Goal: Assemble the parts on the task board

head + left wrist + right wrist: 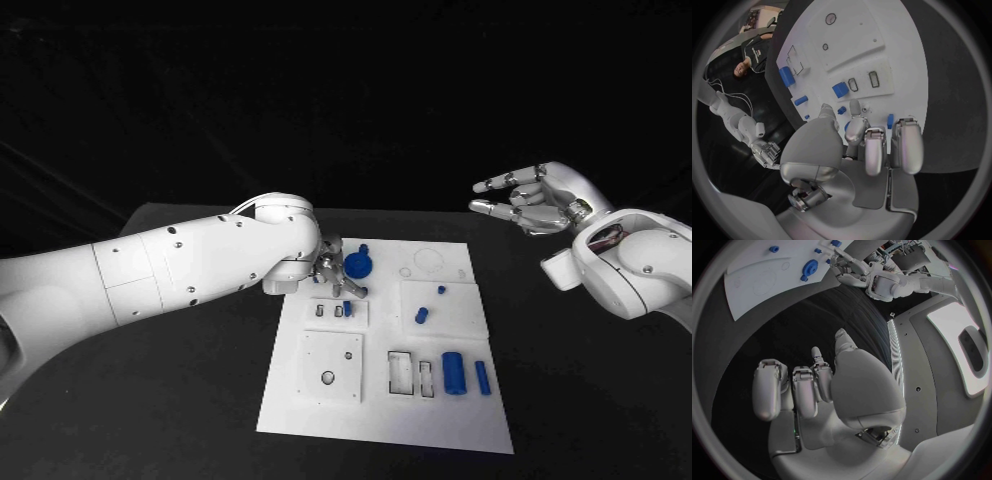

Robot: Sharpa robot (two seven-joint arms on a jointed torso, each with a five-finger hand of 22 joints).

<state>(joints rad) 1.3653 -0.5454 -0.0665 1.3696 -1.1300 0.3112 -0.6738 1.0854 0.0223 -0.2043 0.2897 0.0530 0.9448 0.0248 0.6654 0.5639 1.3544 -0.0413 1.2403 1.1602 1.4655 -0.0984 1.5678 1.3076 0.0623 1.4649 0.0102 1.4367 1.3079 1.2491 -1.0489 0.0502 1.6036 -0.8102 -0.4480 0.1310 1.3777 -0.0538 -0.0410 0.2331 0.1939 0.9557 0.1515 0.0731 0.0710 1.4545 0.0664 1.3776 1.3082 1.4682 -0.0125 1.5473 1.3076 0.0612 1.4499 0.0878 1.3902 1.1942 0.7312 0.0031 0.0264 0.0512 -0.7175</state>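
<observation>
We see the left robot hand low over the far-left corner of the task board, fingers curled in toward a small blue part; we cannot tell whether they grip it. A round blue part lies just beside those fingers. Right robot hand is raised, well clear of the board, fingers apart, holding nothing. Nearer the robot than the left robot hand: a blue peg, a blue cylinder and a slimmer blue bar beside it. Black surface carries the board. No writing that we can read.
</observation>
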